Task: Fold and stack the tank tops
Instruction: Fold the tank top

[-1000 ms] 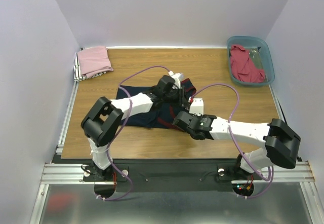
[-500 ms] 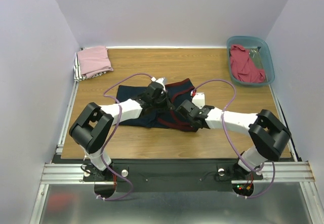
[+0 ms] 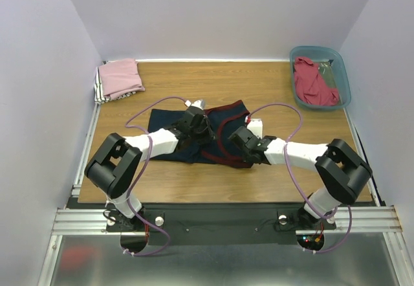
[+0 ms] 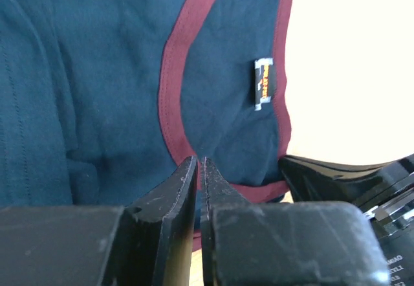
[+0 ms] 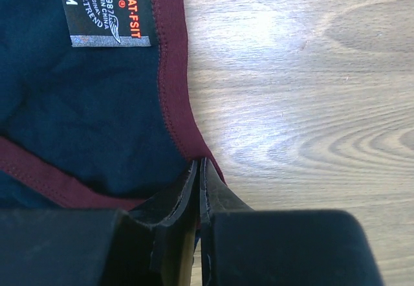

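The navy jersey [image 3: 165, 121] is lying spread at the middle of the table [image 3: 259, 82]. The left gripper [image 4: 199, 163] is hovering above its maroon trim, jaws almost touching. The right gripper [image 5: 197, 164] is clamping the trim at the cloth's edge, beside bare wood. The pink top [image 3: 119, 77] is sitting folded at the far-left corner. The red top [image 3: 314, 82] is lying bunched in the teal bin [image 3: 343, 72].
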Robot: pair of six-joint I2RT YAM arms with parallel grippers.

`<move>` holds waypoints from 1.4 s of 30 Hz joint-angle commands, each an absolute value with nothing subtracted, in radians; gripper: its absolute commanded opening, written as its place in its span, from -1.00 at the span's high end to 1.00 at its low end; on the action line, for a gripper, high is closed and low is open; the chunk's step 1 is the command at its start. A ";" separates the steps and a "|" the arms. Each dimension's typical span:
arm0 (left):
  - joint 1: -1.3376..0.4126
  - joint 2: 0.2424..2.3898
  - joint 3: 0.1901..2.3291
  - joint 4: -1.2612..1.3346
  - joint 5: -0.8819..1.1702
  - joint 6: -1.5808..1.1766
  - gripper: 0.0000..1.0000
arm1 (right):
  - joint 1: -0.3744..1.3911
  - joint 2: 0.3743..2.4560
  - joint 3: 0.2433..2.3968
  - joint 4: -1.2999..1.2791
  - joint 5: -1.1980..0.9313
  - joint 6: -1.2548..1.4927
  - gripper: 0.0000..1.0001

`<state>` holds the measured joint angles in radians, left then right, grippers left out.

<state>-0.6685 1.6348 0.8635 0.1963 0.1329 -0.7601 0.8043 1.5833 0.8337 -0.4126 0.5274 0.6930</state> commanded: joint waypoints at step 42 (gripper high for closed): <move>-0.496 1.821 1.157 0.271 0.196 -0.796 0.55 | 0.273 2.074 1.582 -0.160 -0.247 0.865 0.05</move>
